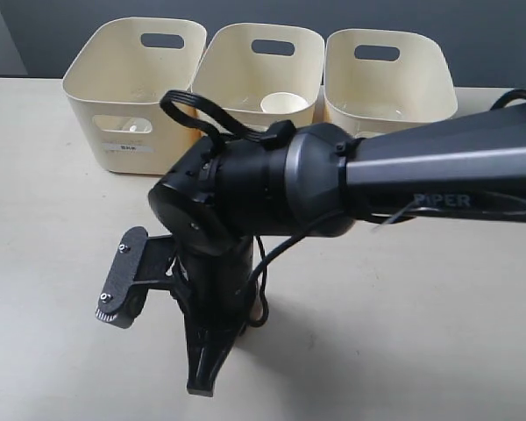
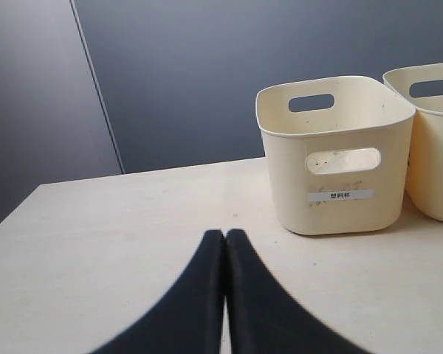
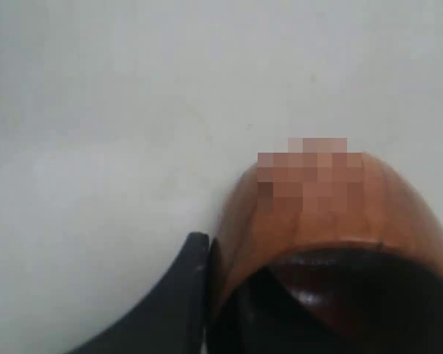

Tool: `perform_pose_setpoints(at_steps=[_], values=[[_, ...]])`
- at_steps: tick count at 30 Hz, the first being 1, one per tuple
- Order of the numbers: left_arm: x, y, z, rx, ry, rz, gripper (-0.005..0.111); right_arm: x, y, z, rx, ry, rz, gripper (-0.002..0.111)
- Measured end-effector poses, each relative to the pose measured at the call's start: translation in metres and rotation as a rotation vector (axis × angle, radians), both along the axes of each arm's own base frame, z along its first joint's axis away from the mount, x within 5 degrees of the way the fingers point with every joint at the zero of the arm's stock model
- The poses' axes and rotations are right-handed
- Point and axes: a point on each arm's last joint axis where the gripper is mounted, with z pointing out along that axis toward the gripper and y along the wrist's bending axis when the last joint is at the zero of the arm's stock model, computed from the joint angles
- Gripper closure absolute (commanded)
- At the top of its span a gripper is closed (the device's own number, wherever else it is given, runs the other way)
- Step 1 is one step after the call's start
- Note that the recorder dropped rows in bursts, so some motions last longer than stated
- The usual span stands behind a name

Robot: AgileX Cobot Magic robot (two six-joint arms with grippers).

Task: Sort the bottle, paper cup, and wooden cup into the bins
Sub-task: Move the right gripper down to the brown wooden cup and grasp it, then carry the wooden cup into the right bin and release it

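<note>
The wooden cup [image 3: 332, 221] fills the right wrist view, reddish-brown with a dark inside. My right gripper [image 3: 223, 259] is shut on its wall: one black finger [image 3: 184, 287] lies against the outside and the other is lost in the dark inside. In the exterior view this gripper [image 1: 205, 375] points down at the table left of centre and its arm hides the cup. The paper cup [image 1: 283, 103] stands in the middle of the three bins [image 1: 259, 74]. My left gripper [image 2: 225, 237] is shut and empty, low over the table. The bottle is not clearly in view.
The left bin [image 1: 136, 88] and the right bin [image 1: 390, 83] flank the middle one along the table's far edge. A small white shape [image 1: 133, 128] shows through the left bin's front cut-out. The labelled bin [image 2: 332, 155] stands ahead of my left gripper.
</note>
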Motion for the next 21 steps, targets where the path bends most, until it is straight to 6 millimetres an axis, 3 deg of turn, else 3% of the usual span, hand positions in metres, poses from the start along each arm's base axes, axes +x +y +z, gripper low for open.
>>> perform_pose_setpoints(at_steps=[4, 9, 14, 21], values=[[0.0, 0.0, 0.0, 0.0, 0.0, 0.0, 0.107, 0.0, -0.007, 0.024, 0.013, -0.055, 0.014, 0.109], [0.0, 0.0, 0.0, 0.0, 0.0, 0.0, 0.107, -0.003, -0.024, 0.079, 0.082, -0.168, 0.005, 0.109], [0.0, 0.0, 0.0, 0.0, 0.0, 0.0, 0.107, -0.011, -0.059, 0.146, 0.159, -0.343, -0.044, 0.109], [0.0, 0.0, 0.0, 0.0, 0.0, 0.0, 0.107, -0.013, -0.115, 0.206, 0.209, -0.54, -0.187, 0.109]])
